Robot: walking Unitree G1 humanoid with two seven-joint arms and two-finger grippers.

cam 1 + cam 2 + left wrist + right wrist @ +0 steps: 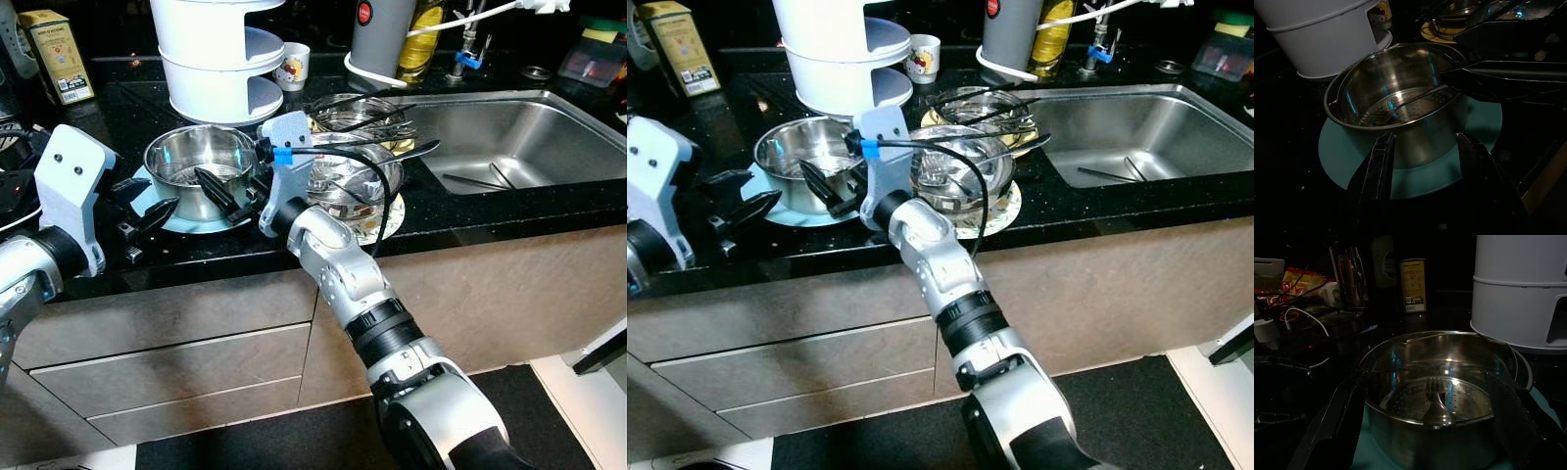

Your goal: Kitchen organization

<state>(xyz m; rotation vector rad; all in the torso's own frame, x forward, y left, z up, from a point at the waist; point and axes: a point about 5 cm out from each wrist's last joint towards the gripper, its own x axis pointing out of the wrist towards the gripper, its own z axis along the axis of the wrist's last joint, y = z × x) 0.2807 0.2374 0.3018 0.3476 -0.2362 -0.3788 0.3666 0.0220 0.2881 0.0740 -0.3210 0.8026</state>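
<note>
Nearest the counter's front edge, the left gripper point(147, 217) hangs with its fingers spread and empty, the steel pot point(201, 166) lying just ahead of its tips on a teal mat point(1415, 181). The right gripper point(223, 192) is nearer (it comes in from the sink side): its open fingers straddle the pot's rim without clamping it. Inside the pot, on the perforated insert point(1442, 399), lies a fork point(1436, 406), its long axis running across the pot, tines pointing away from the right gripper.
</note>
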